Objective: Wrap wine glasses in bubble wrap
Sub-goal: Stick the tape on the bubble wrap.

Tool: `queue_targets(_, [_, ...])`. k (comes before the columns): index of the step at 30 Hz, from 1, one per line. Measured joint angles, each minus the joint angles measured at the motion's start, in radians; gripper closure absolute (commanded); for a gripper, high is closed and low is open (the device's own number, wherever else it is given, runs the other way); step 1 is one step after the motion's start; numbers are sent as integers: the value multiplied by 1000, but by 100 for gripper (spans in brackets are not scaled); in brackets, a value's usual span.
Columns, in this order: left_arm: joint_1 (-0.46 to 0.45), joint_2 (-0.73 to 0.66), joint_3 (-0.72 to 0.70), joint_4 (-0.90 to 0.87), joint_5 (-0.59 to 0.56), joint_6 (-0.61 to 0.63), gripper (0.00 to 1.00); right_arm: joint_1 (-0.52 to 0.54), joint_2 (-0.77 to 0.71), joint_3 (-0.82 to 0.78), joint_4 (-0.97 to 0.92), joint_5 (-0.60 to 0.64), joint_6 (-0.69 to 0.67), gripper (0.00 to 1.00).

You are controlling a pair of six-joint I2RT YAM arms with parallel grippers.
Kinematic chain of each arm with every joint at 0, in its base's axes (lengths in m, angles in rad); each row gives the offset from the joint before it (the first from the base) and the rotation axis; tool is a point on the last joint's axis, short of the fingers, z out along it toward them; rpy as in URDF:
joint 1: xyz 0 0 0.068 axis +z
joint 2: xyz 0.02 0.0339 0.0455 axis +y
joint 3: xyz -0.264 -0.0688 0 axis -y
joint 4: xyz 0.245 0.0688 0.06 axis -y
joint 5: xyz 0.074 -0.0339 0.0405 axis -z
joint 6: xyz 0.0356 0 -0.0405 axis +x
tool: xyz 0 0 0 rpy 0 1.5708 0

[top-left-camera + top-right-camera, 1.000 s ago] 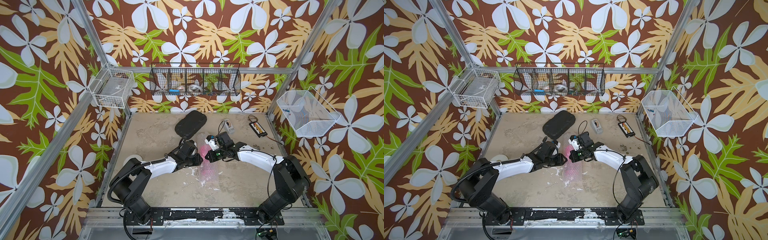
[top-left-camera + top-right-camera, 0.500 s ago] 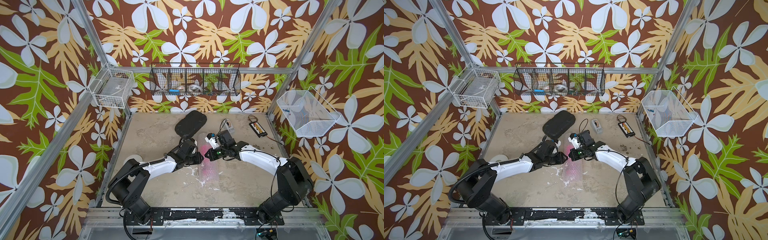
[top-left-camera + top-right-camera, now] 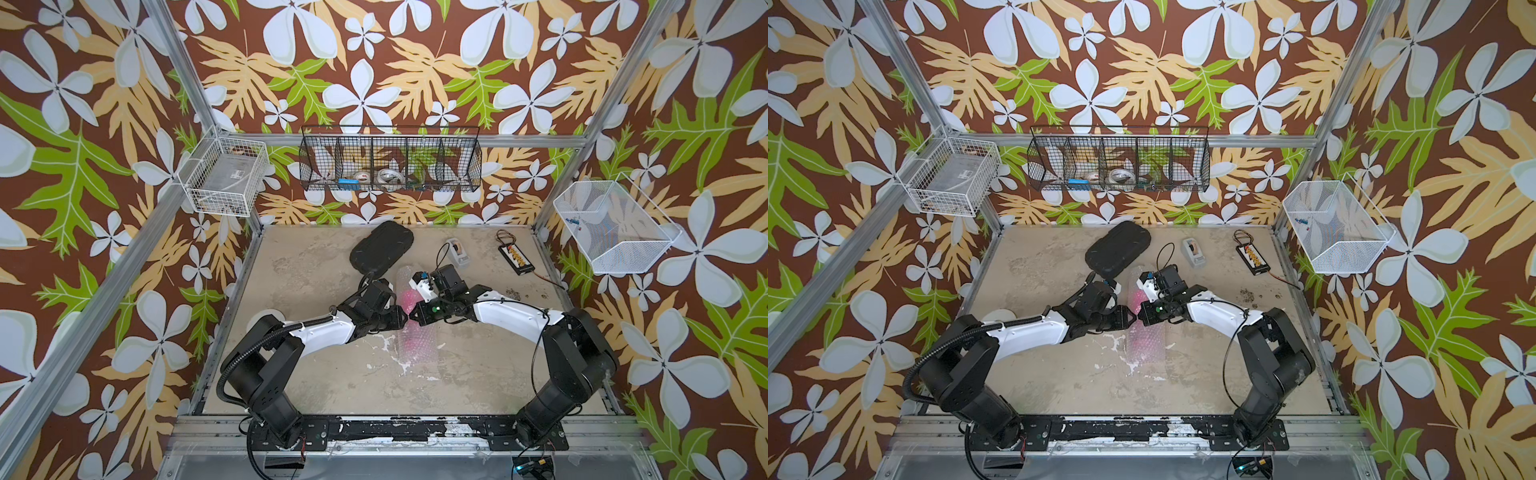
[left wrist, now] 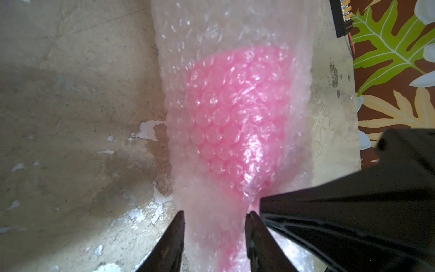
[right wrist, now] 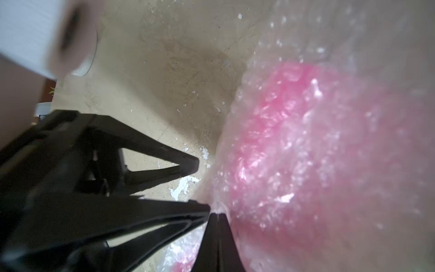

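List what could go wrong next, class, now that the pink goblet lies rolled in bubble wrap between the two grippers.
1. The left gripper has its jaws apart around the bubble wrap, and no tape is visible on it; the roll may loosen off the goblet.
2. The right gripper pinches only a thin fold; a pull could tear it or drag the goblet.
3. Both grippers' tips nearly meet, so they might collide.
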Motion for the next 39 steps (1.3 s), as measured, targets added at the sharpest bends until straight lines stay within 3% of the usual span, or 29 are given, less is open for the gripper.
queue_targets(6, [0,23,15,2,0,0,55,-13,-37,-5,2,0,-1,100])
queue_targets(14, [0,5,15,-2,0,0,53,-23,19,-41,17,-23,1,100])
queue_targets(17, [0,-22,27,-14,-1,0,49,-26,-7,-36,8,-23,12,88])
queue_targets(25, [57,-80,43,-60,-40,7,21,-75,-129,-21,-2,-1,15,38])
queue_targets(26, [70,-85,43,-64,-42,7,8,-84,-134,-26,0,9,15,7])
queue_targets(27, [89,-90,43,-70,-46,10,2,-99,-137,-34,-2,22,19,0])
queue_targets(33, [169,-106,55,-106,-79,8,0,-123,-113,-31,-23,99,45,0])
queue_targets(39, [175,-119,60,-140,-120,-3,0,-121,-45,18,-28,165,81,0])
